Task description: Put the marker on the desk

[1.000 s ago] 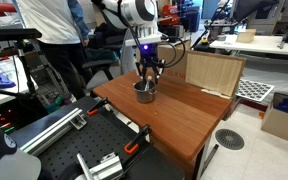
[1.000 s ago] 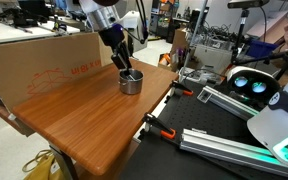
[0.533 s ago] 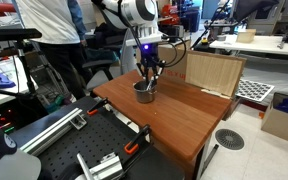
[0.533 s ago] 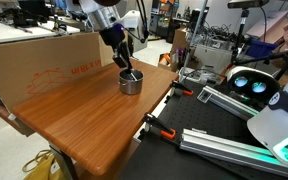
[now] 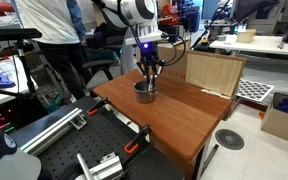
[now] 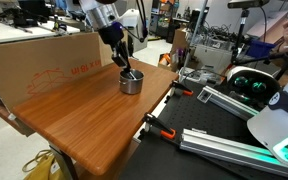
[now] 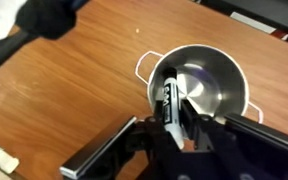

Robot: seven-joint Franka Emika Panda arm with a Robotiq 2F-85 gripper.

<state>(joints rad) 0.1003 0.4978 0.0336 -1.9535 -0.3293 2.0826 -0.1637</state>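
Jaws nearly shut, apparently clamping slim white black-capped marker (image 7: 172,96), long axis upright, inside round steel cup (image 7: 222,82); reddish-brown wooden desk (image 7: 69,100) surface lies left of cup.

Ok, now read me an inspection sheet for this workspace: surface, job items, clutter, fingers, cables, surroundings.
Surface: reddish-brown desk, with a metal cup standing on it.
Job's things: marker, held between the fingers at the cup's mouth in the wrist view; not yet on the desk.
Clutter: cardboard box against one desk edge; orange clamps at another.
Fingers: gripper shut on the marker, right over the cup.
Cables: black cable looping beside the wrist.
Surroundings: person in white behind the arm; white tables further back.
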